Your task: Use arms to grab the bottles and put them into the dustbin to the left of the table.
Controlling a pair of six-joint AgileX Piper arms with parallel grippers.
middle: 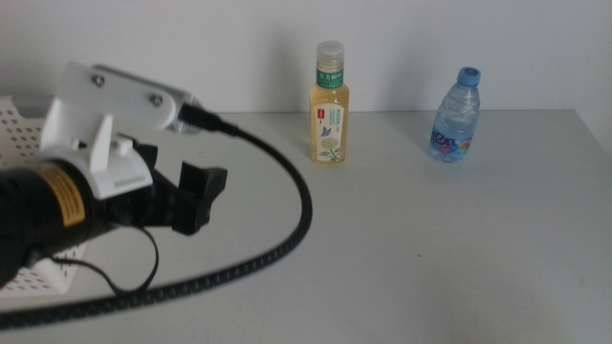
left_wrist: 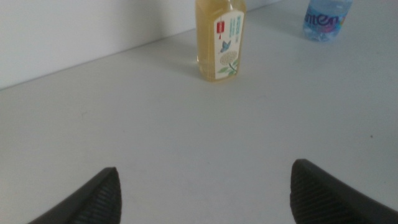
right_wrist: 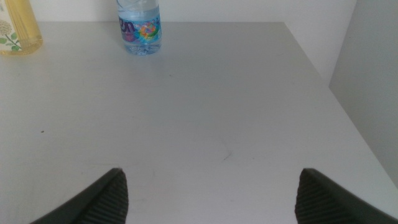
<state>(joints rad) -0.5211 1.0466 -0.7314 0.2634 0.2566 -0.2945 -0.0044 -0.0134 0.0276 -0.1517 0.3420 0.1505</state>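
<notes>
A yellow tea bottle [middle: 328, 115] with a green-white label stands upright at the back middle of the table [middle: 411, 248]. A small clear water bottle [middle: 455, 119] with a blue cap stands to its right. My left gripper [middle: 203, 199] hovers over the table's left part, open and holding nothing, well short of the tea bottle [left_wrist: 219, 40]. Its wrist view shows the left gripper [left_wrist: 205, 193] with jaws wide apart. My right gripper [right_wrist: 208, 196] is open too, out of the middle view, facing the water bottle [right_wrist: 140, 25] from a distance. The white dustbin [middle: 21, 124] sits at the far left, mostly behind my left arm.
A black cable [middle: 287, 239] loops from the left arm across the table's front left. The table's right edge [right_wrist: 336, 99] drops off beside the right gripper. A white wall runs behind the bottles.
</notes>
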